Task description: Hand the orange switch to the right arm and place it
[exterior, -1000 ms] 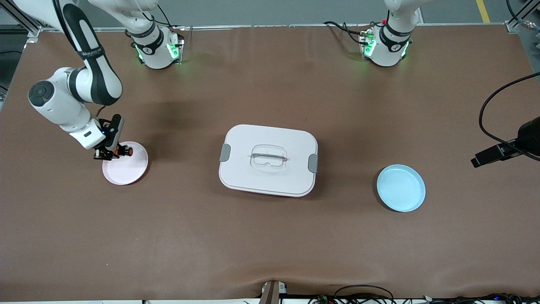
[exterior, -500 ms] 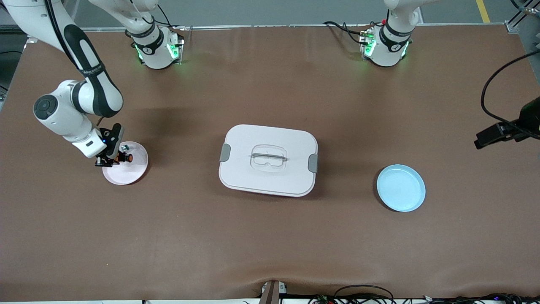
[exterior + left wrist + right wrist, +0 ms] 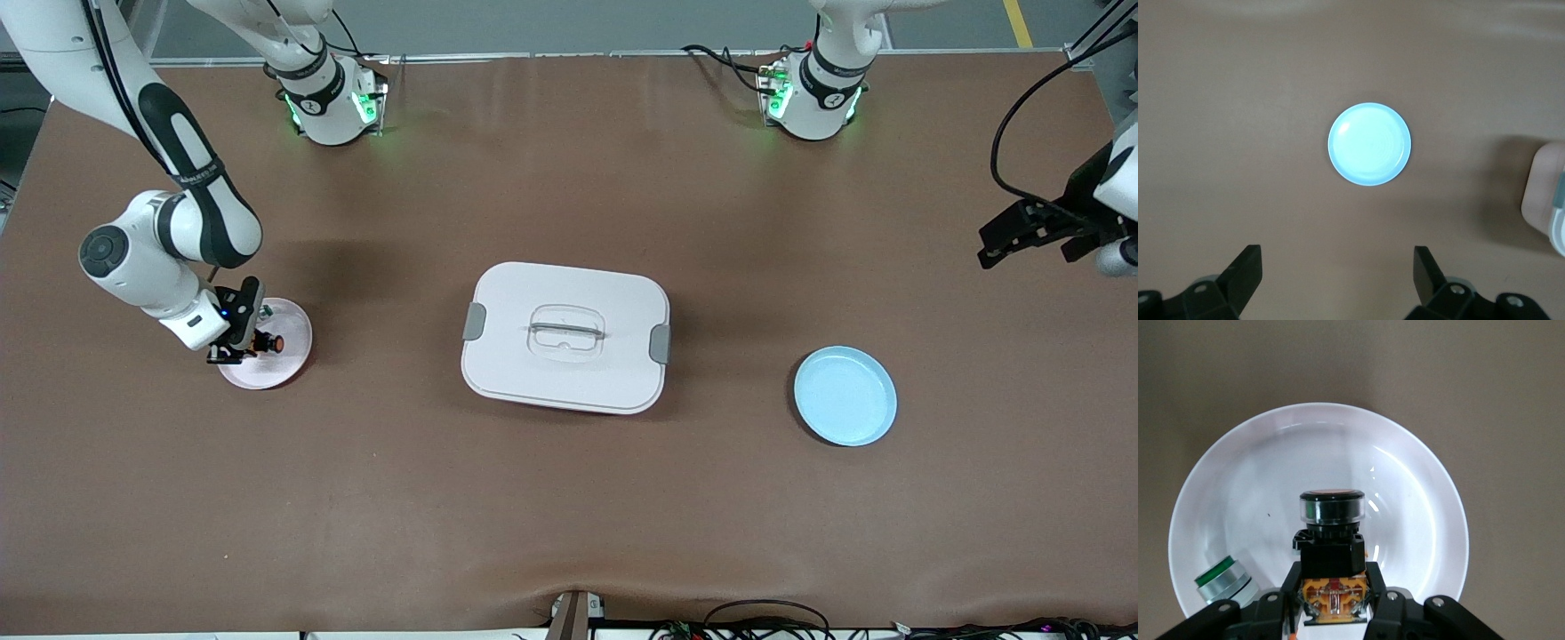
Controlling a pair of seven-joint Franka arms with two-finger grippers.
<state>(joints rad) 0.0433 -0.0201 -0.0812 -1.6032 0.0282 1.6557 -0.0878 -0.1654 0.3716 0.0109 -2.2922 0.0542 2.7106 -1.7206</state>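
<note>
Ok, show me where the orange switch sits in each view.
Front view: orange switch in the shut right gripper, over the pink plate.
Left wrist view: not in it.
Right wrist view: orange switch between the fingers, low centre.
Shared landmark: the pink plate, in the front and right wrist views.

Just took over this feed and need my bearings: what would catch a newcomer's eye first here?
The right gripper is shut on the orange switch, over the pink plate at the right arm's end of the table; a green-topped button lies in that plate. A big white lidded box fills the table's middle. The left gripper, open, hangs above the blue plate.
</note>
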